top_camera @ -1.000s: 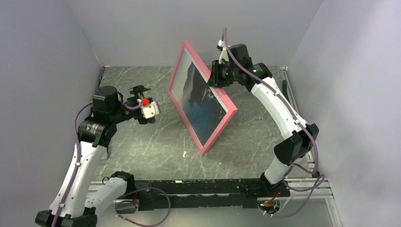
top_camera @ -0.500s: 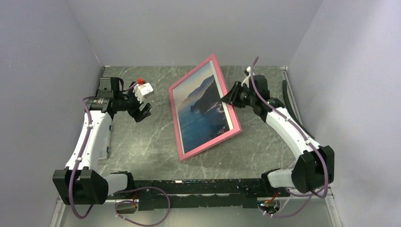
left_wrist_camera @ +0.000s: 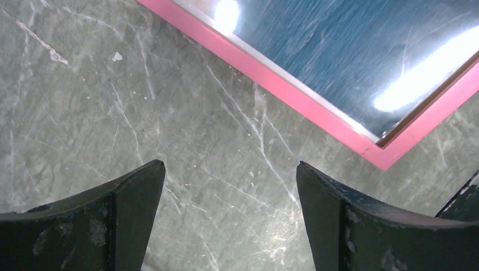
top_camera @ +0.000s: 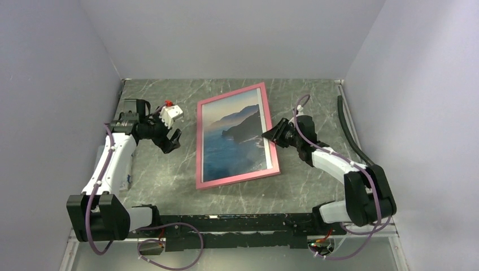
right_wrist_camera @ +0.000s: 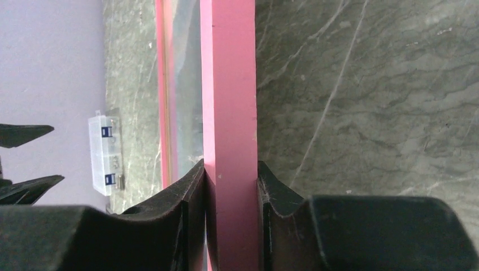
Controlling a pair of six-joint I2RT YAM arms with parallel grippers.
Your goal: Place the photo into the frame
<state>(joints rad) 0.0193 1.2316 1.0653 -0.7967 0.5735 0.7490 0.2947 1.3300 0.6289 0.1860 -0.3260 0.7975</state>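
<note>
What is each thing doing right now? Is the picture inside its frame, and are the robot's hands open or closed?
frame: tilted picture side up over the table, left side low, right long edge pinched and held up.
photo: inside the frame behind the pane, facing up.
left gripper: open, empty, above the table beside the frame.
right gripper: shut on the frame's pink border.

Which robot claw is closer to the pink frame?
Right. The right gripper clamps the right edge of the frame; the left gripper hovers open off its left edge, not touching.
</note>
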